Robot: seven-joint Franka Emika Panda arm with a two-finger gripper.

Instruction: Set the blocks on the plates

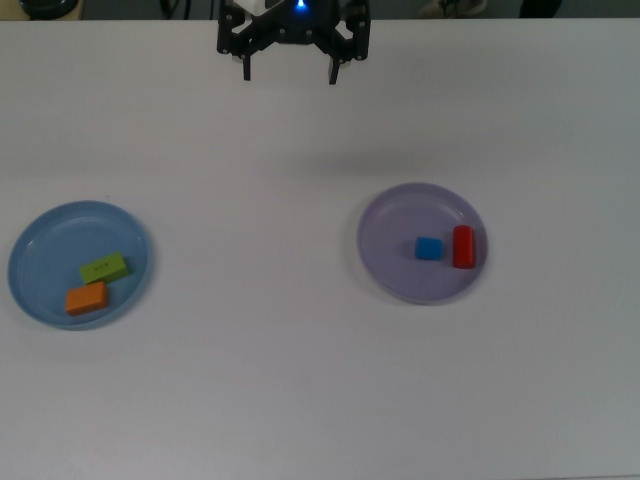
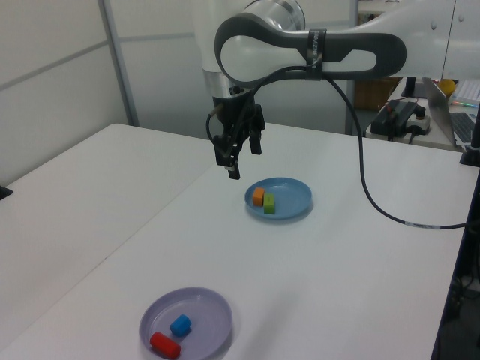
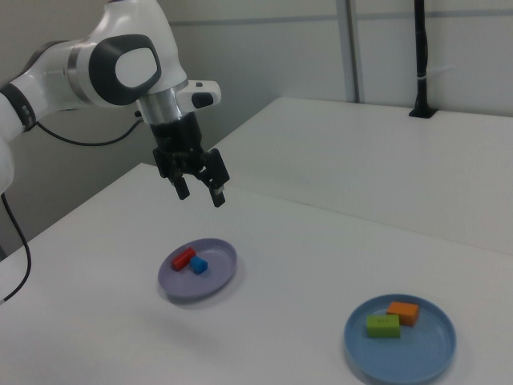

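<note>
- Top view's left: light blue plate [image 1: 30,262] on the white counter [image 1: 250,380]. On it lie the green block [image 1: 104,268] and the orange block [image 1: 86,298], side by side, touching or nearly so, both well inside the rim.
- Top view's centre, upper edge: end effector [image 1: 290,72] hangs high above the bare counter, well apart from both plates. Fingers spread, nothing between them — empty.
- Top view's right: lavender plate [image 1: 395,265] holds the blue cube [image 1: 429,248] and the red block [image 1: 463,246], just beside each other, the red one nearer the rim.
- Judgement: all four blocks sit on plates, so the task reads as complete. No block is left on the counter to fetch.
- Step in hand, as judged: hold clear or retreat. To do it well — keep the end effector high, route away over open counter and not across either plate, leave the fingers apart so nothing is snagged, make no descent near a rim.
- Hard to make out: the top view cuts off the arm above the end effector at the frame edge; only the finger mount shows.
- Whether the green and orange blocks actually touch cannot be settled from any view.
- Left view: the red block lies close to the lavender plate's near rim; whether it leans on the rim is not clear.
</note>
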